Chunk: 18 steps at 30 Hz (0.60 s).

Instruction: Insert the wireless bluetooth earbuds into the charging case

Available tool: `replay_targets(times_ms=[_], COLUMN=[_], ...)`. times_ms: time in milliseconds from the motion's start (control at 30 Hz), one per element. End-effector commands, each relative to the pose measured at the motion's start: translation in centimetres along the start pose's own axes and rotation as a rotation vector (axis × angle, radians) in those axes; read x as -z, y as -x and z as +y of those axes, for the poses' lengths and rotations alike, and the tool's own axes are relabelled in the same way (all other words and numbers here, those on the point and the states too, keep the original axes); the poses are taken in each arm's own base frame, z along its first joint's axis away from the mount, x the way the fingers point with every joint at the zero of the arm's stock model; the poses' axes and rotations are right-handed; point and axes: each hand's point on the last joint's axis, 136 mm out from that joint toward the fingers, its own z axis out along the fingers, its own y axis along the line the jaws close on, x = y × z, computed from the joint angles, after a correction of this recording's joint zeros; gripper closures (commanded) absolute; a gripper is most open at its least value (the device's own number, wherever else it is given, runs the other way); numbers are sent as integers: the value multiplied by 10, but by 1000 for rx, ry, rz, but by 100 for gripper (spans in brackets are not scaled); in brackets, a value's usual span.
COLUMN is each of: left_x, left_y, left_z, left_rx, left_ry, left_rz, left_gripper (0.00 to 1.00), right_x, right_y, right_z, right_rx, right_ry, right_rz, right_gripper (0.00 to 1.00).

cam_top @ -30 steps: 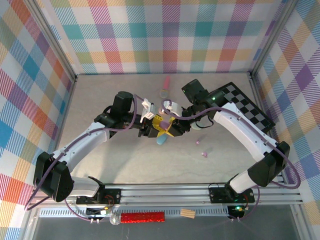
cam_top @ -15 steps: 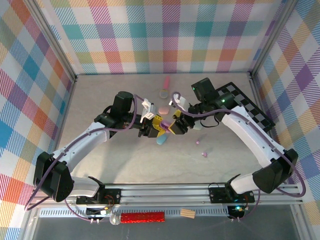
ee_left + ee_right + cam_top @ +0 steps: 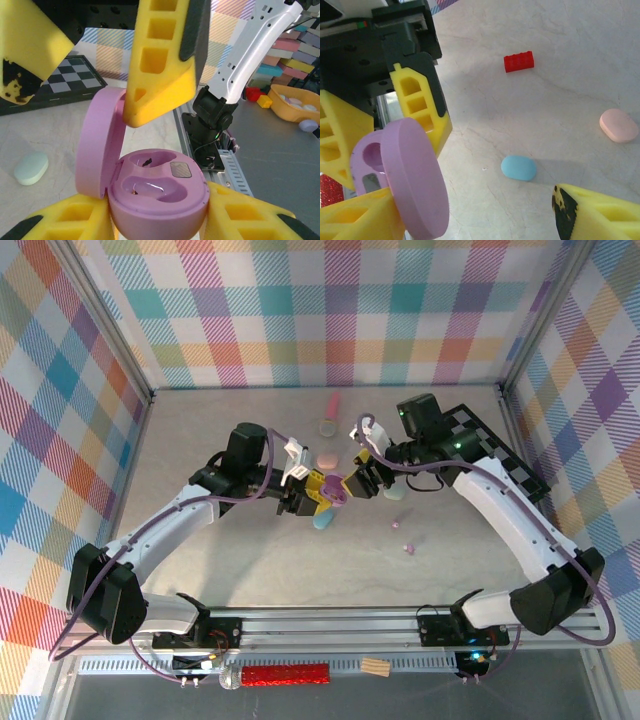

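The left tool (image 3: 322, 494) is clenched on the base of a purple case (image 3: 157, 192) and holds it up off the tabletop (image 3: 230, 560) near the middle of the work area. Its lid (image 3: 97, 145) is swung upright, and both moulded sockets show bare in the left wrist view. The right tool (image 3: 357, 478) hangs just beside it, fingers spread wide with the edge of the lid between them. One yellow finger (image 3: 160, 65) sits close against the top edge of the lid, though I cannot tell whether it touches. The earbuds (image 3: 408, 548) are not in the case: two tiny pale pieces lie on the tabletop to the right of the tools, nearer the arm bases and well apart from the case. A mint case (image 3: 393, 490), a blue case (image 3: 322, 520) and a pink case (image 3: 326, 460) lie shut around the tools. The step in hand looks like opening and presenting the case, with no insertion made yet. The next move, as I judge it, falls to the right tool. It should draw clear of the lid, go down to one earbud and pinch so small and glossy a piece squarely, so that it does not skid away. Then it should carry the earbud over and seat it in a socket the right way round while the left tool holds the base steady and level.
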Motion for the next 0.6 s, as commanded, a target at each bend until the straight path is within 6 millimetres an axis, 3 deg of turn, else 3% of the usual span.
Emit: replay_targets(times_ms=[0,233,367,433,567], left_x=[-1,-1,0,1,1], left_y=[14,23,28,30,31], left_z=[-12,-12,-14,-14,-13], left_rx=[-36,-31,-30,-33,-32], left_ry=[-47,-59,-67,-65,-59], left_rz=[-43,-70,-85,-91,-97], left_gripper=[61,61,61,61,61], right_x=[12,9,4,2,3], right_y=[14,10,10,9,8], right_z=[12,22,17,16,18], right_rx=[15,67,80,84,96], right_ry=[32,89,83,83,92], right_rz=[-78,-91,-96,-95,-90], right_gripper=[24,26,34,40,67])
